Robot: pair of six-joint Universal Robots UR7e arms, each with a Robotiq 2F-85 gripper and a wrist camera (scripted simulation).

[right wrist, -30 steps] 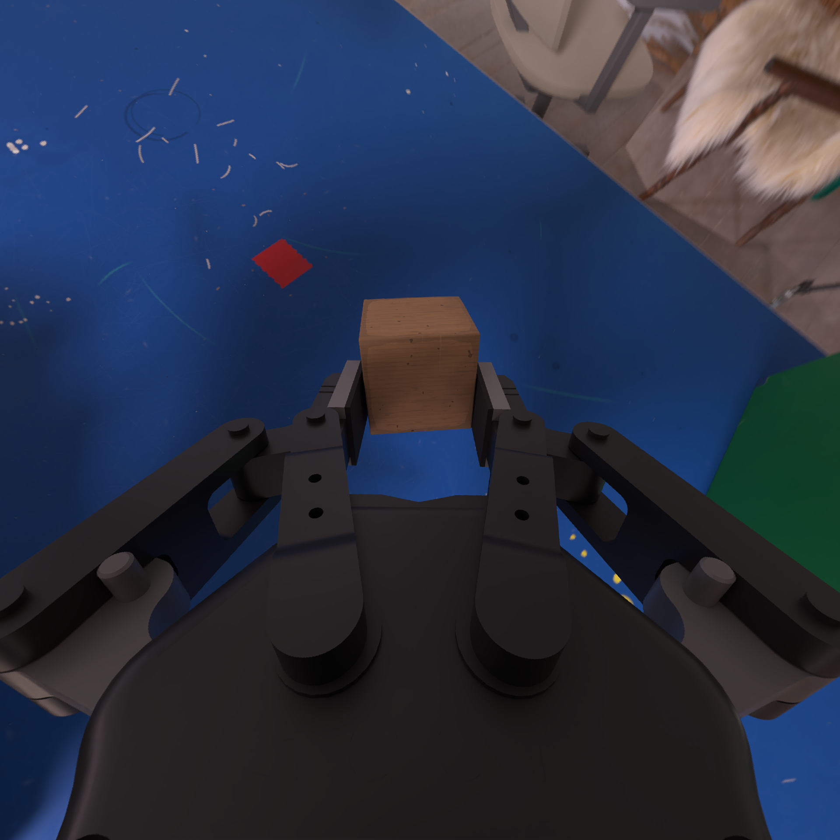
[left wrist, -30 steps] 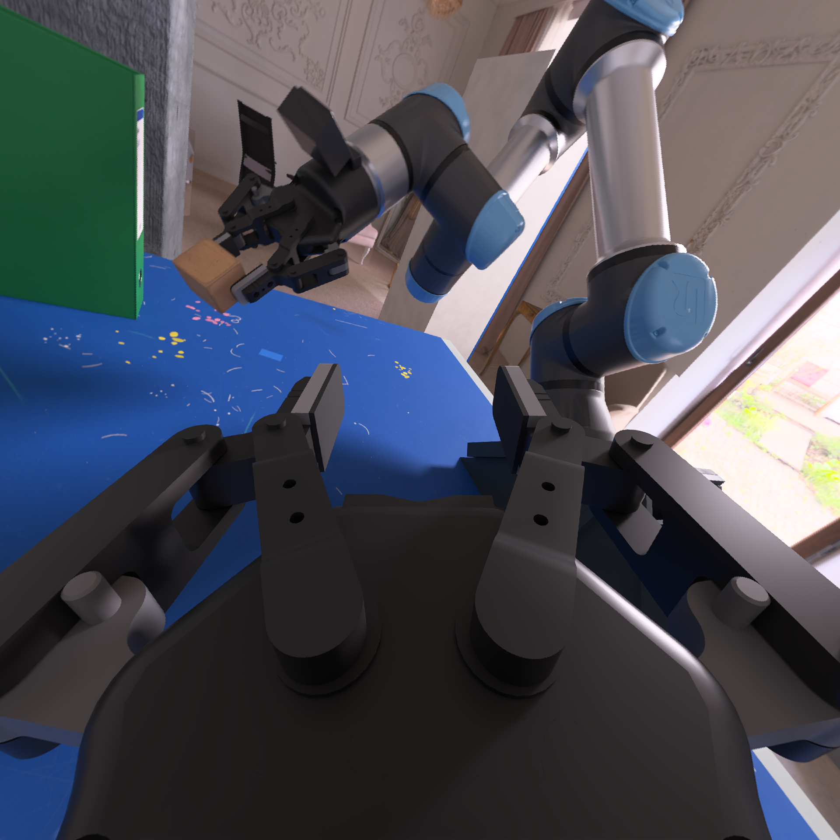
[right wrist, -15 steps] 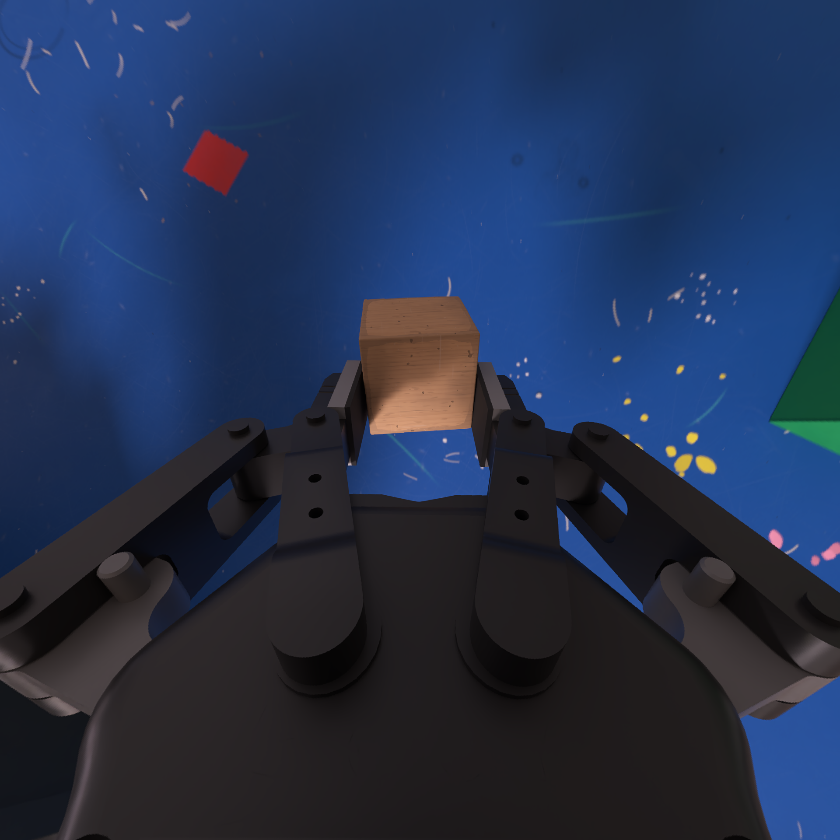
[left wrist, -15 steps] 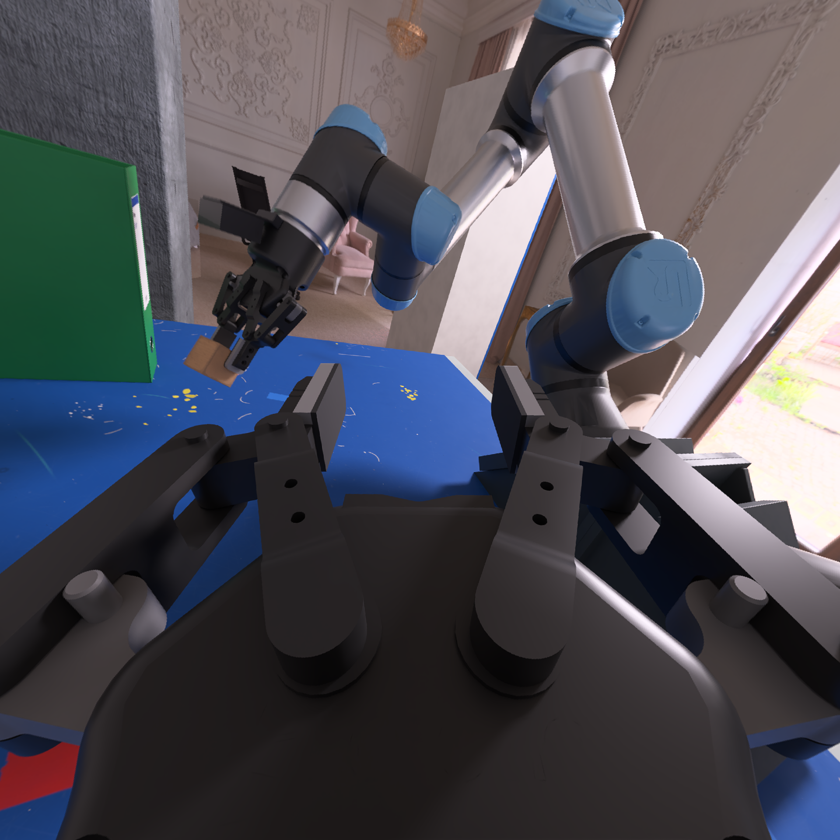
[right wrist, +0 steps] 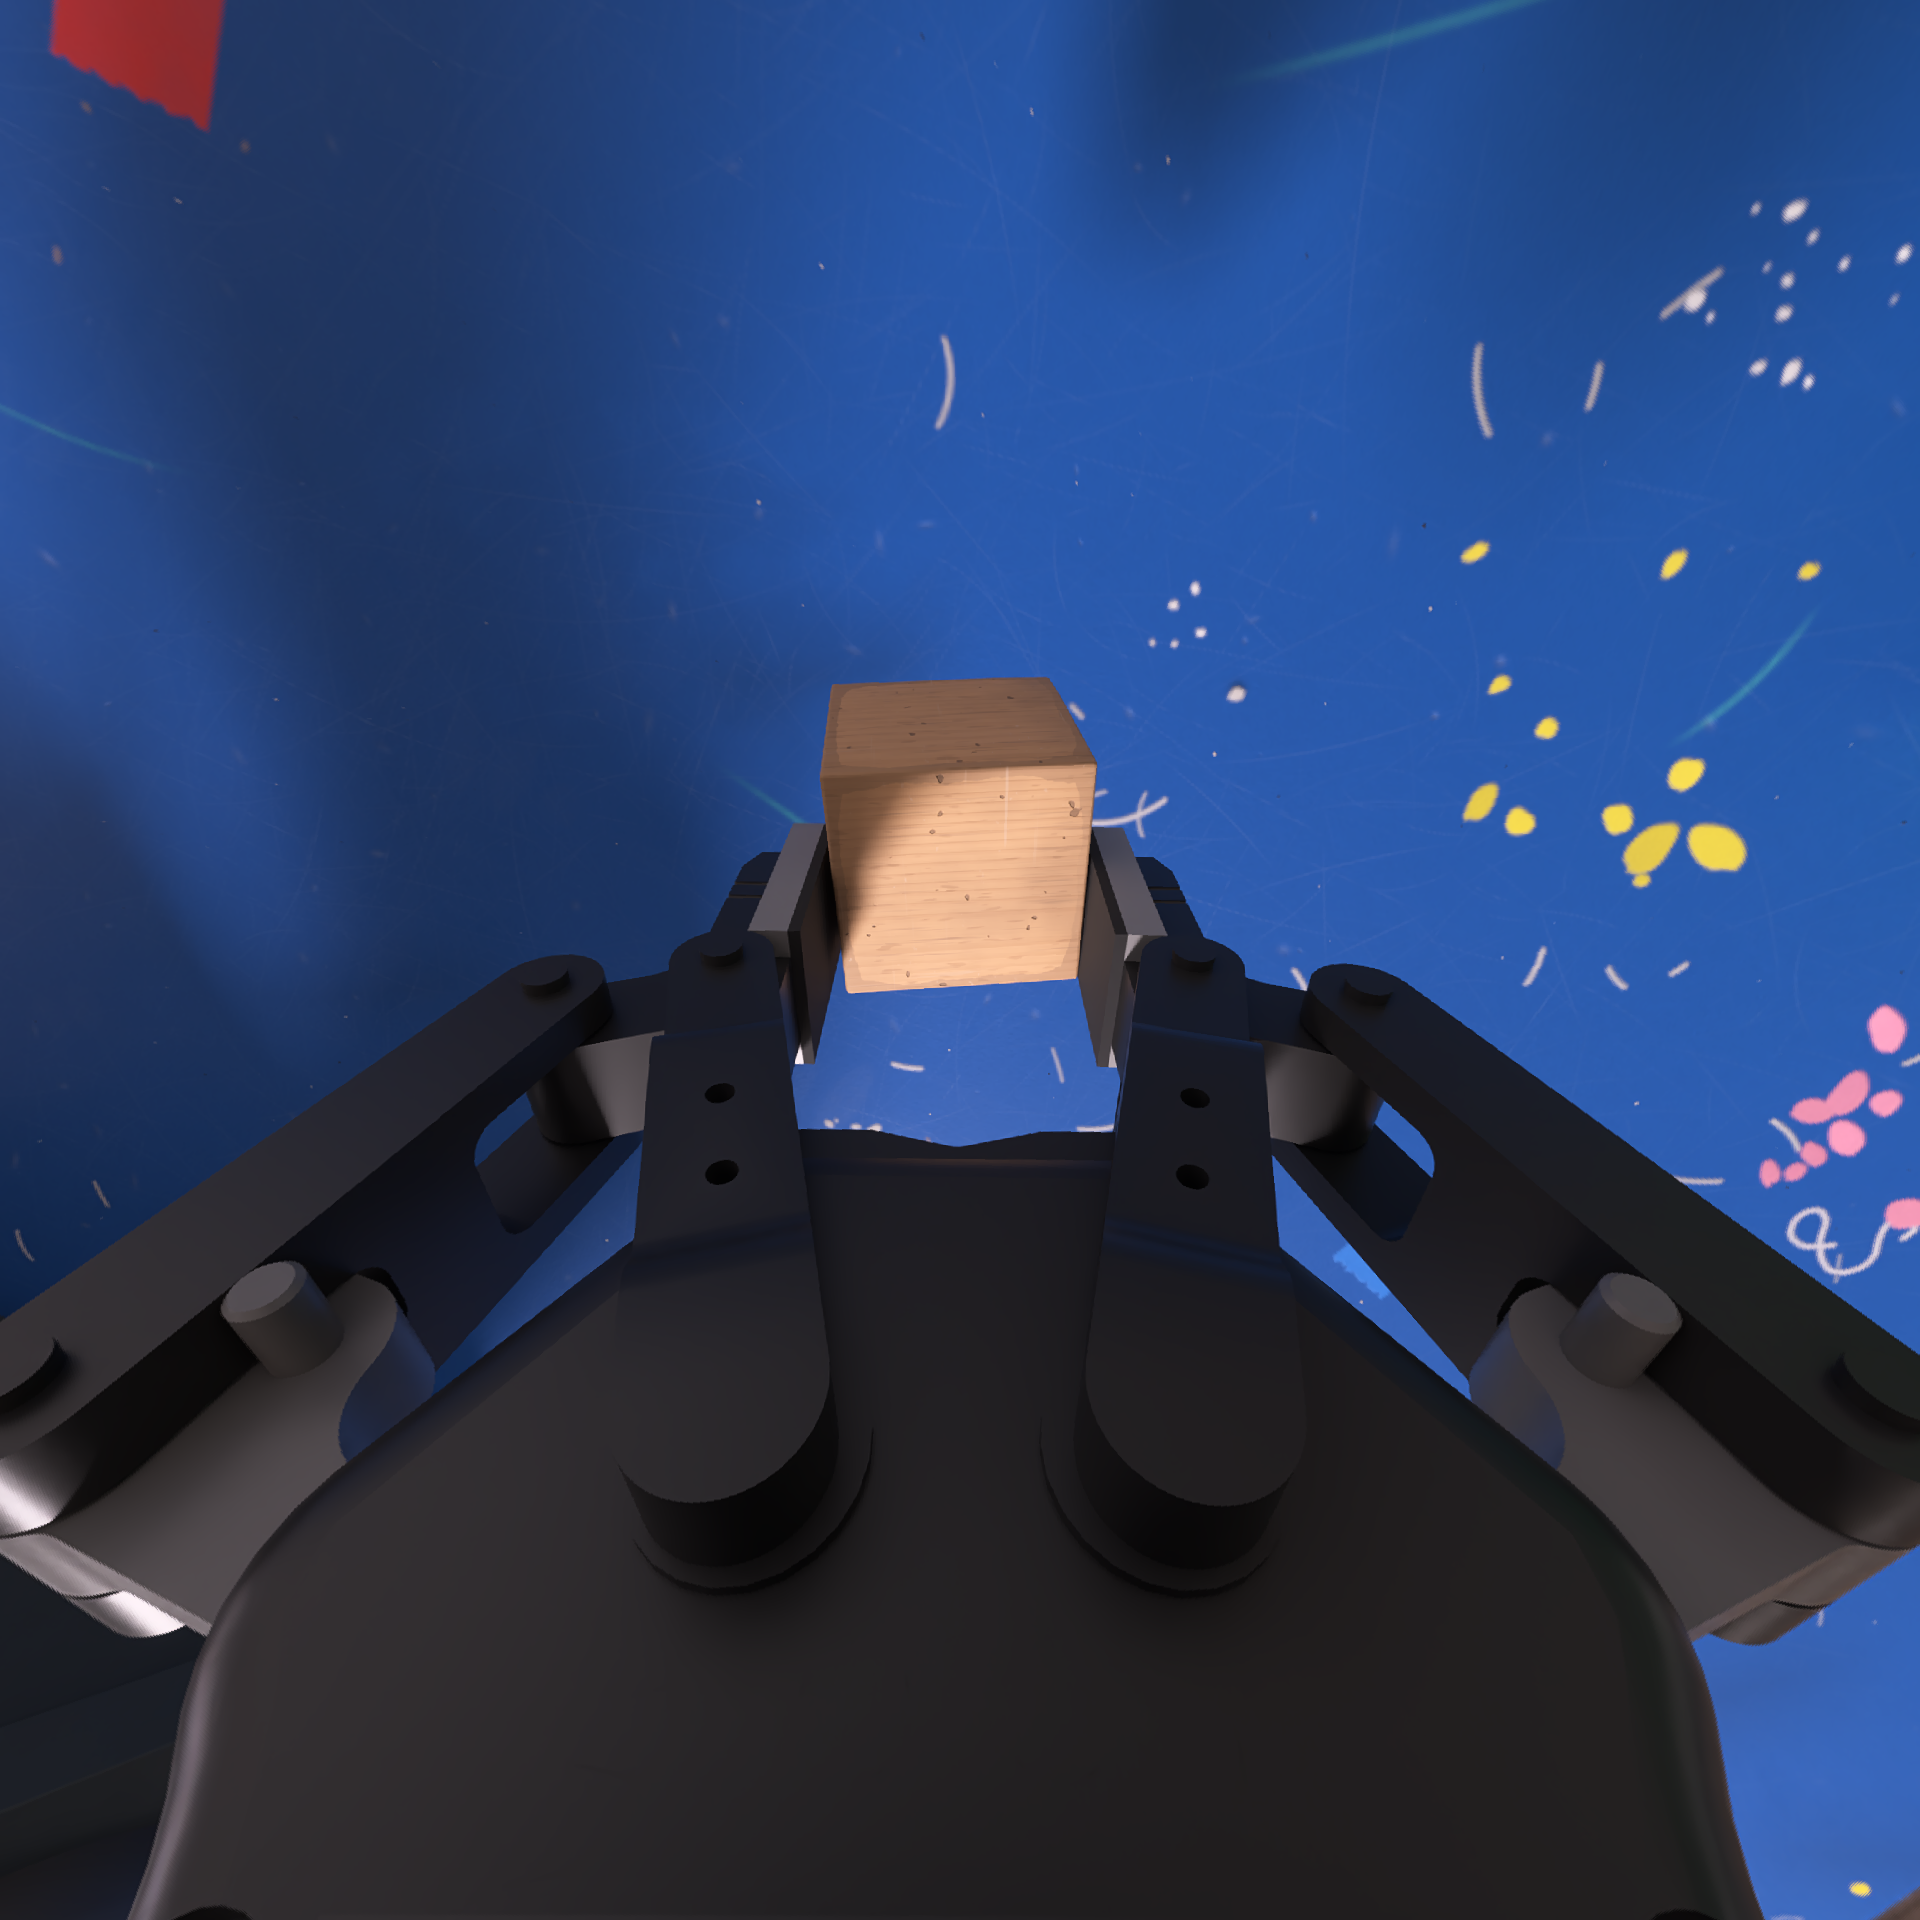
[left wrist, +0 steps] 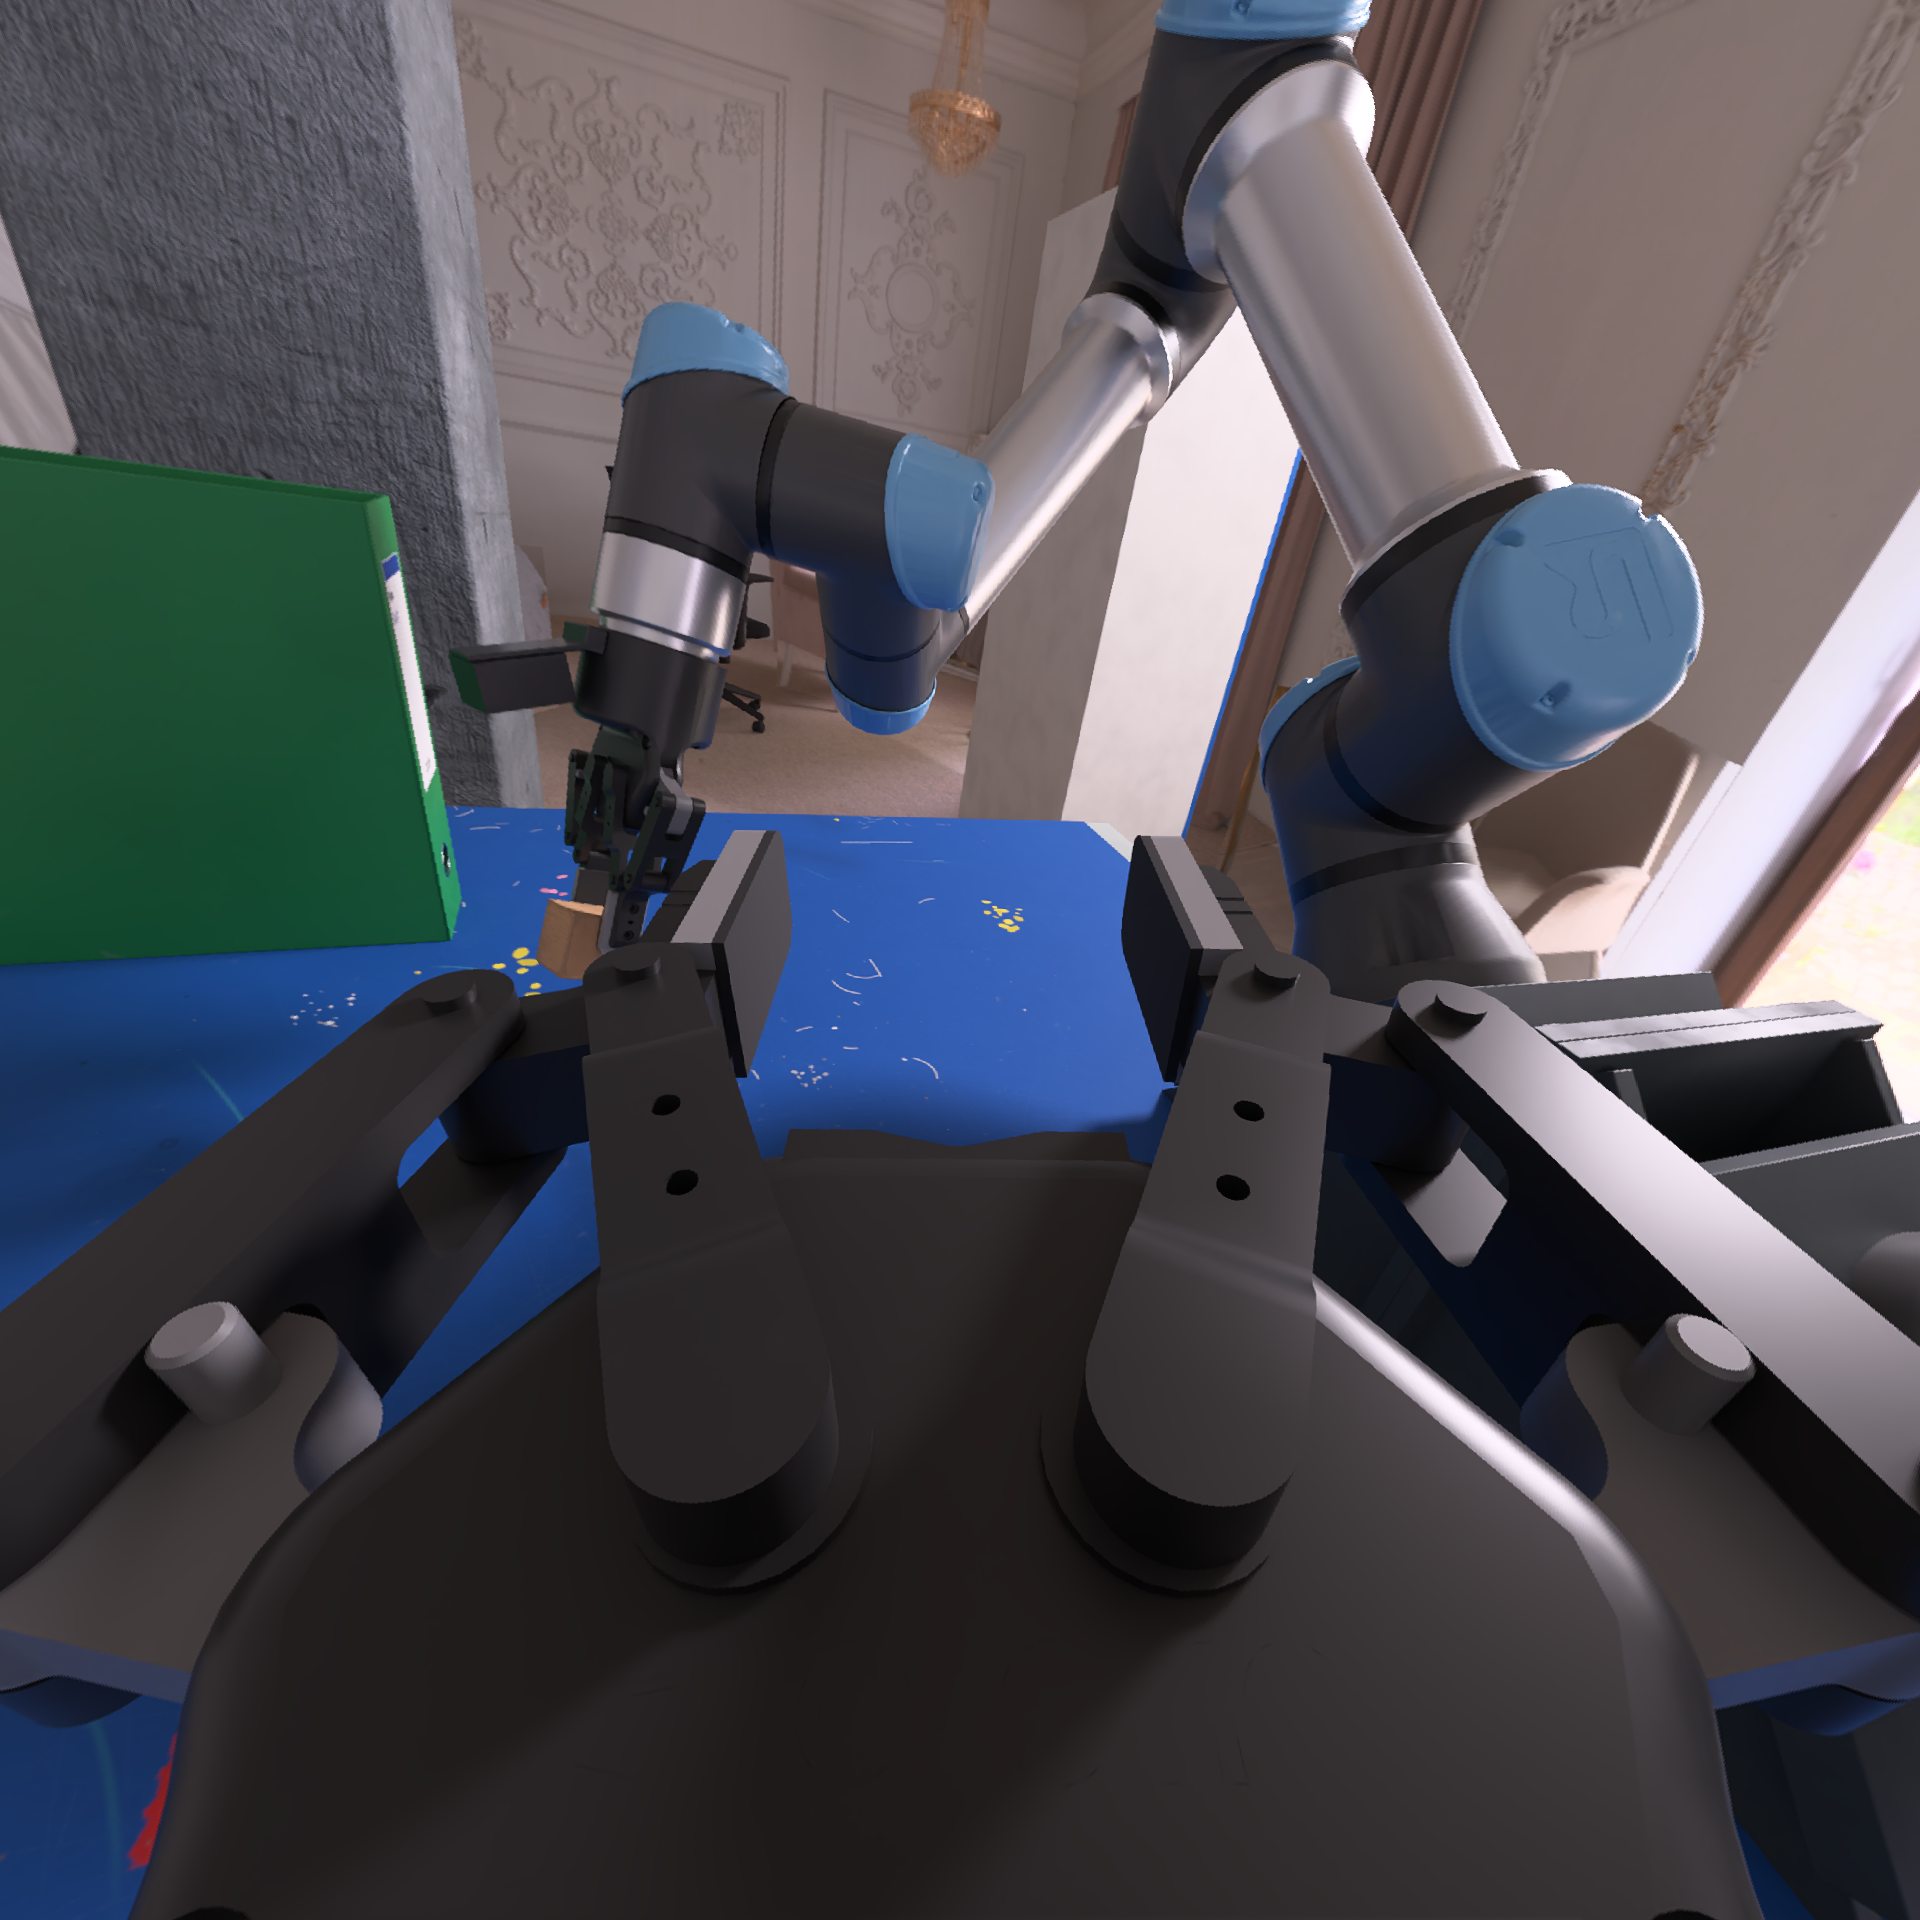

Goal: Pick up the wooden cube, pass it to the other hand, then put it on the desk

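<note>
Between the pads of the right gripper point(right wrist: 958, 914), the wooden cube point(right wrist: 956, 831) is clamped on two opposite faces, its top face sunlit and its lower edge clear of the blue tabletop point(right wrist: 520, 520) below. Yellow and pink paint flecks dot the surface to one side, and a red patch point(right wrist: 135, 52) lies farther off. From the left wrist view, the left gripper point(left wrist: 951, 945) hangs empty with its jaws spread wide above the tabletop. Beyond it, the right arm point(left wrist: 1049, 457) points downward, the cube low near the surface beside an upright green binder point(left wrist: 208, 707).
</note>
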